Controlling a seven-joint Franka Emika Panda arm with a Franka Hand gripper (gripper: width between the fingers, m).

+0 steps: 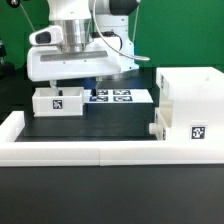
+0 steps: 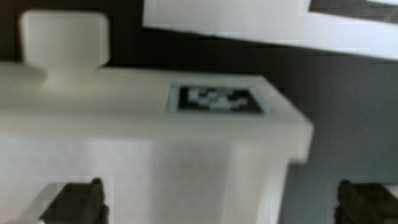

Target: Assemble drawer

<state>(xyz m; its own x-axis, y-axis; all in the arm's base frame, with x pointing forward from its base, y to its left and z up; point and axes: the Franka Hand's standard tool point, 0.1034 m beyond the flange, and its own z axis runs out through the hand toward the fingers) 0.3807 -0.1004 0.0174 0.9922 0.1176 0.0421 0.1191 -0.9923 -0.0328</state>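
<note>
A small white knobbed tray (image 1: 57, 101) with a black-and-white tag sits on the black table at the exterior view's left. In the wrist view this tray (image 2: 143, 130) fills the frame, showing its knob (image 2: 63, 45) and tag (image 2: 217, 98). My gripper (image 1: 90, 85) hangs just above its right end. The gripper (image 2: 219, 203) is open, its dark fingertips (image 2: 75, 202) standing wide apart either side of the tray's right wall, holding nothing. The tall box housing (image 1: 192, 100) stands at the exterior view's right. A second knobbed tray (image 1: 156, 130) sits at its lower front.
The marker board (image 1: 120, 97) lies flat behind the middle of the table. A long low white wall (image 1: 90, 152) edges the table's front and left side. A white strip (image 2: 267, 25) crosses the far part of the wrist view.
</note>
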